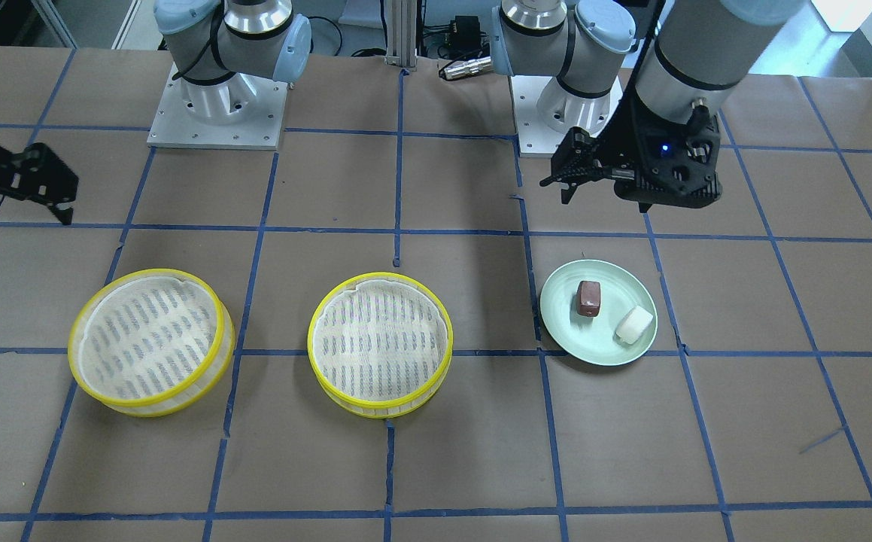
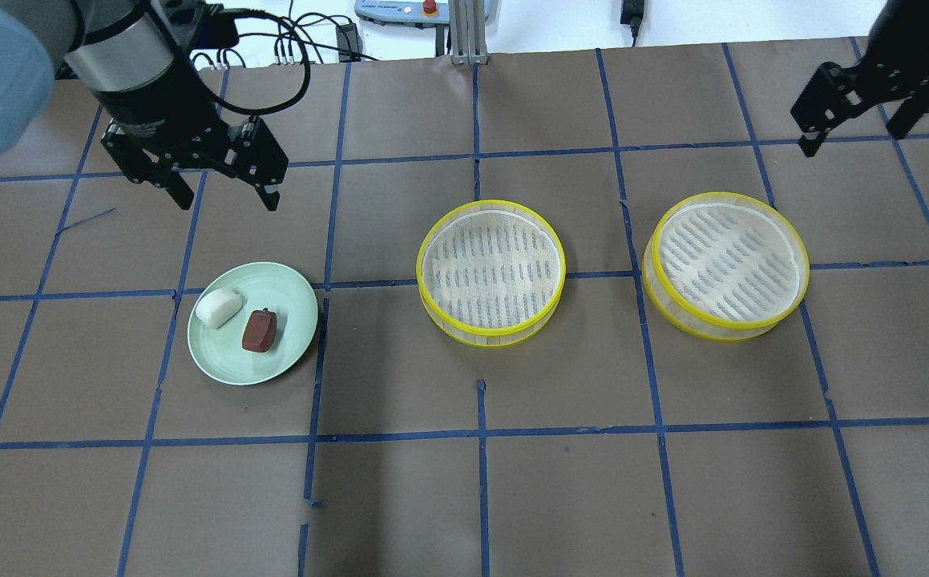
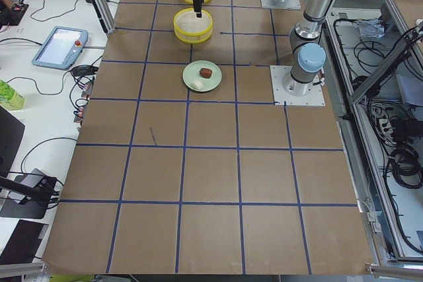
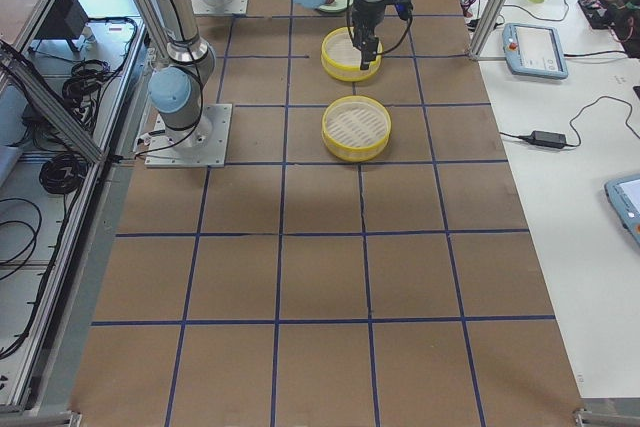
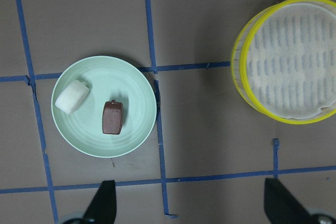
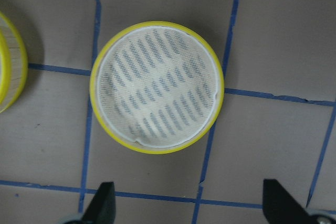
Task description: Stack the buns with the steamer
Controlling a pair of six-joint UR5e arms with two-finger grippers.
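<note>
L tool point(image 2: 228, 203) is up off the surface point(image 2: 464, 497), near the plate point(image 2: 232, 362), fingers spread wide, nothing in it; the L wrist cam shows both fingertips far apart at the frame bottom w/ plate and one steamer below. R tool point(image 2: 855, 135) is also raised, fingers spread, empty, touching nothing; the R wrist cam looks straight down on the outer steamer point(image 2: 726, 264). Both buns sit on the pale green plate, on the robot's L side of the surface. White bun point(image 2: 218, 308) lies toward the plate's L edge; red-brown bun point(image 2: 259, 330) is just beside it nearer the plate's middle, w/ a small gap, not touching. Both lie flat, neither stacked. Middle steamer point(image 2: 492, 272) stands near the surface centre, well apart from the plate. The outer steamer is on the robot's R side, apart from the middle one, not stacked. Both steamers are round w/ yellow rims and pale slatted floors, open tops up, no bun in either. The surface is brown paper w/ a blue tape grid point(image 2: 476, 433). The side cams are too far off to add detail on the tools.
</note>
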